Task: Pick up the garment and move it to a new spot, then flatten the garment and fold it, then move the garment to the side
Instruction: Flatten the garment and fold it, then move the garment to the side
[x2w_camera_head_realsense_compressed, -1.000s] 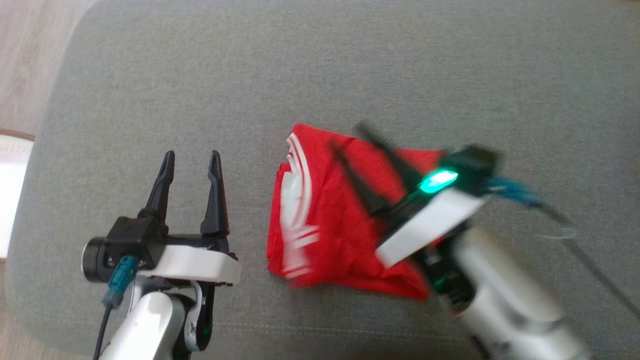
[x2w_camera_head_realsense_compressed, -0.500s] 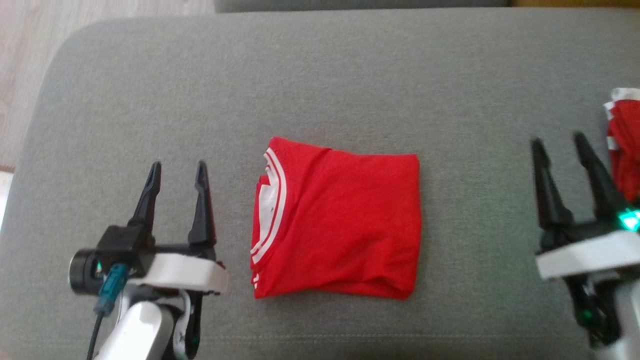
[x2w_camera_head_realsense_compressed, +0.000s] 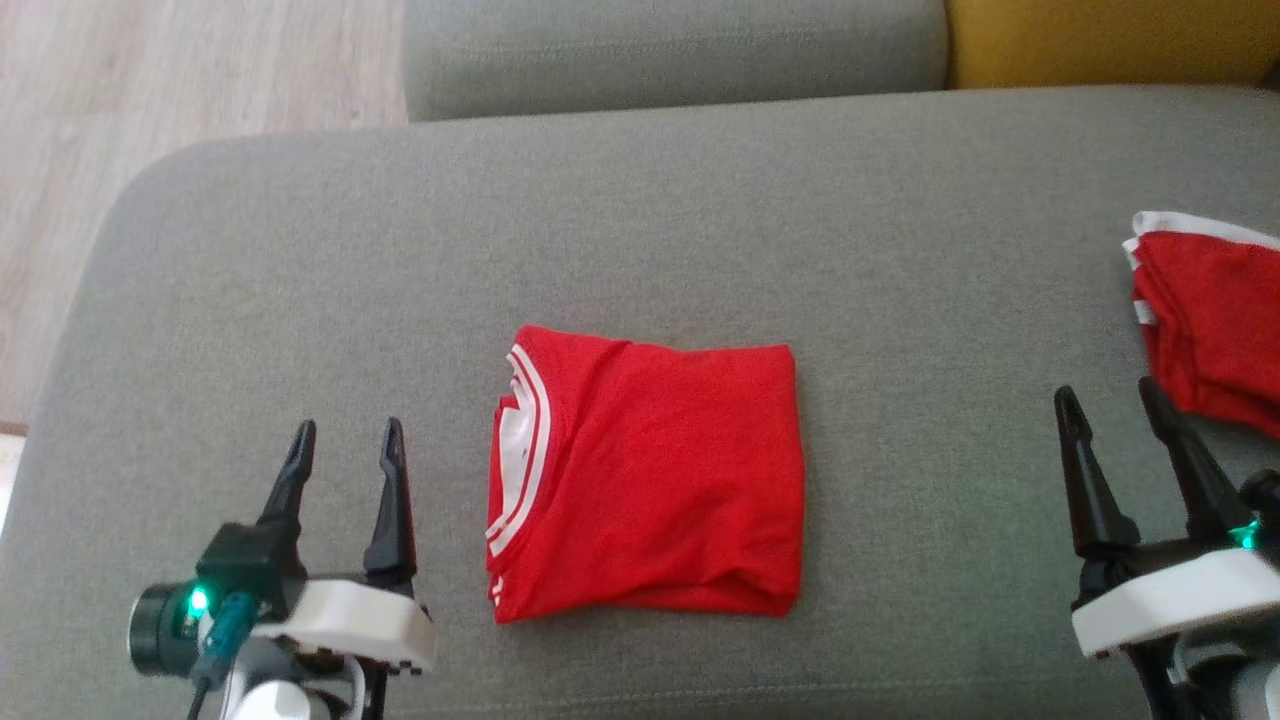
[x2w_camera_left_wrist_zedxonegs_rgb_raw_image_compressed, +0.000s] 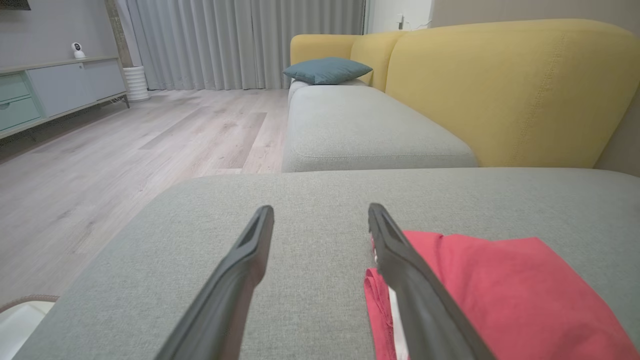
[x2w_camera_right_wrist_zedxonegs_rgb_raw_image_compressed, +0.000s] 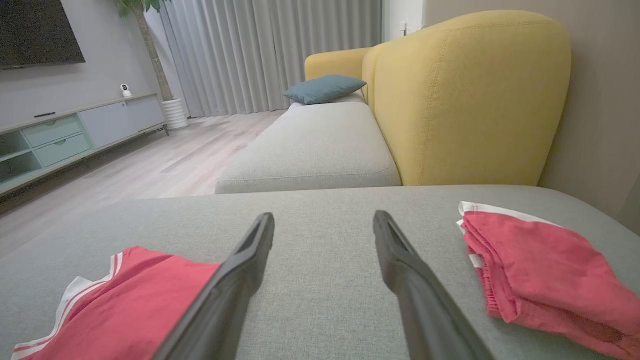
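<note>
My left gripper sits at the lower left of the head view. Its two dark fingers are spread wide and hold nothing, with the tips aimed toward 12 o'clock over the grey sofa cushion. The garment, red and folded into a neat rectangle, lies just beside this gripper at 3 o'clock. Its white-striped collar edge faces the nearer finger, with a narrow strip of cushion between them.

My right gripper is at the lower right, also spread wide and empty, its fingers toward 12 o'clock. From it the garment lies at 9 o'clock, well apart across bare cushion. A second red garment with white trim lies near this gripper at about 1 o'clock.

Past the cushion at 12 o'clock are another grey seat and a yellow backrest. Pale wood floor shows at 10 o'clock.
</note>
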